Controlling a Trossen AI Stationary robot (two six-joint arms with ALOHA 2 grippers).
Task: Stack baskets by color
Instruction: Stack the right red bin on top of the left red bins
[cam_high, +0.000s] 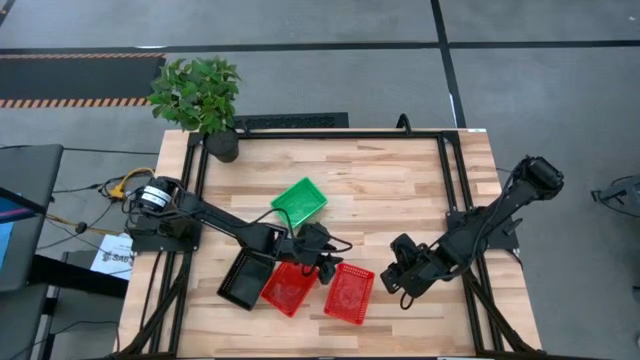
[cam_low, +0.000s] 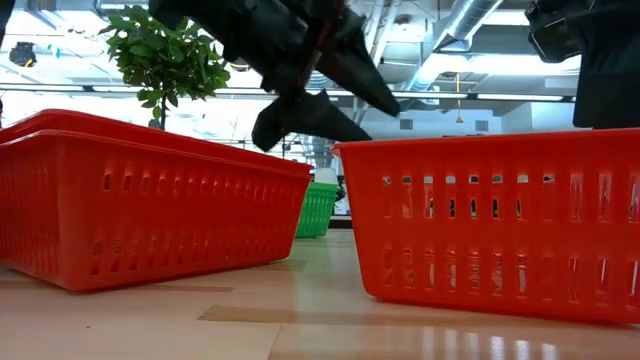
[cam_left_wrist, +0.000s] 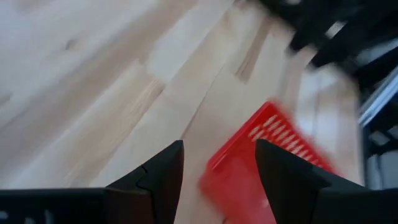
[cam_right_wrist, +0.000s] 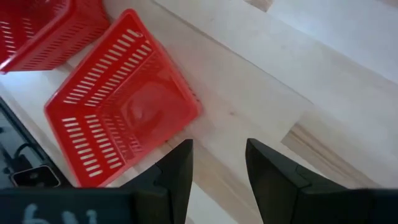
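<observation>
1. Baskets sitting near the table's (cam_high: 400, 170) front edge: black (cam_high: 243, 279), red stack (cam_high: 288, 288), lone red (cam_high: 349, 293), green (cam_high: 299, 201) behind.
2. Lying with long axes angled, none squared to the table edge.
3. Hovering between the red stack and the lone red basket: left gripper (cam_high: 327, 262), fingers spread, empty.
4. Waiting beside: right gripper (cam_high: 397, 276), fingers parted.

The left gripper (cam_high: 325, 262) hangs between two baskets (cam_high: 288, 287) (cam_high: 349, 292); a third basket (cam_high: 299, 201) lies behind it, a fourth (cam_high: 243, 279) to its left.

Ahead of the left gripper (cam_left_wrist: 219, 163), a red basket (cam_left_wrist: 267, 155) shows blurred and cut off by the edge. The right arm (cam_left_wrist: 323, 25) beyond it is a dark smear.
</observation>
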